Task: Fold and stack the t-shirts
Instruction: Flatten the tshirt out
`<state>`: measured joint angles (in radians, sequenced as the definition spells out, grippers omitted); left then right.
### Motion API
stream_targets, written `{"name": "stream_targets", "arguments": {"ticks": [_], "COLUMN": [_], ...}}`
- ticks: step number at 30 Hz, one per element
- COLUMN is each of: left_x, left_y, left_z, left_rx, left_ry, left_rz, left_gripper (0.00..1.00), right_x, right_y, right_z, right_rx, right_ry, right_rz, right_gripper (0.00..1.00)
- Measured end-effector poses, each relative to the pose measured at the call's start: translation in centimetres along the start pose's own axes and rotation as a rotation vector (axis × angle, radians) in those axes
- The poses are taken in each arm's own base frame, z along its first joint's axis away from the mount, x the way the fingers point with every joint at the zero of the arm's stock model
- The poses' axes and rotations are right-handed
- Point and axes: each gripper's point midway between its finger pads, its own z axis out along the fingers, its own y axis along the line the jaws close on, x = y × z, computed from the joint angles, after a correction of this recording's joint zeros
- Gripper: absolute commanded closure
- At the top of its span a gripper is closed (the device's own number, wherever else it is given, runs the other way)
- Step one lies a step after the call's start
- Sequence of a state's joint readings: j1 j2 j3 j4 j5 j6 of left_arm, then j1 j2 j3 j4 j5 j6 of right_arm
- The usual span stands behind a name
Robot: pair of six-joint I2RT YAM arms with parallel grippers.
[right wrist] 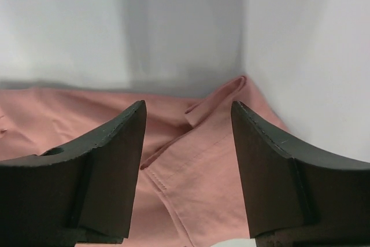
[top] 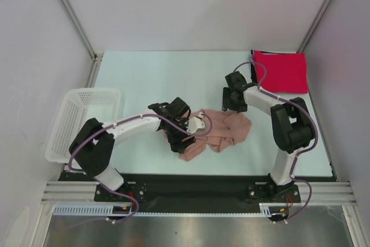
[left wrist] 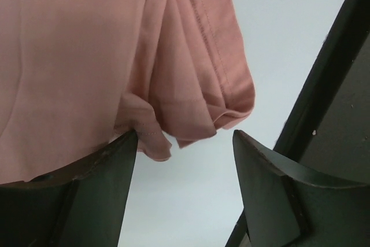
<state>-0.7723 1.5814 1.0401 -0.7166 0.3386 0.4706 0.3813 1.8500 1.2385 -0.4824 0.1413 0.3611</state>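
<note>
A red t-shirt (top: 281,71) lies folded at the upper right of the desk (top: 150,79) — the dusty-pink t-shirt (top: 217,131) sits crumpled at lower centre, not yet folded, both pairs of jaws spread over it.

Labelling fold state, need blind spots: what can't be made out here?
- Pink shirt: print and layout unreadable; it is crumpled, and the left arm covers its left part in the top view.
- Left pincer: wrist view can't settle whether cloth touches one finger.
- Red shirt: anything beneath is hidden by it, top view.
- Right wrist view: fingers and bottom edge cut off the pink cloth.
</note>
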Motion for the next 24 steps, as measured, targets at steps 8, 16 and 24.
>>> {"name": "stream_targets", "arguments": {"ticks": [8,16,24], "left_x": [0.6,0.3,-1.7], "left_y": [-0.1,0.7,9.4], "left_z": [2.0,1.0,-8.5], "left_rx": [0.037,-0.002,-0.281], "left_ry": [0.037,0.018,-0.175], "left_rz": [-0.019,-0.011,-0.127], "left_gripper": [1.0,1.0,1.0], "right_x": [1.6,3.1,-2.4], "right_y": [-1.6,-3.0,-3.3], "right_z": [-0.2,-0.3,-4.4], "right_rx": [0.117,0.139,0.019], "right_ry": [0.02,0.046,-0.063], "right_rz": [-0.04,-0.032,0.082], "right_gripper": [0.4,1.0,1.0]}}
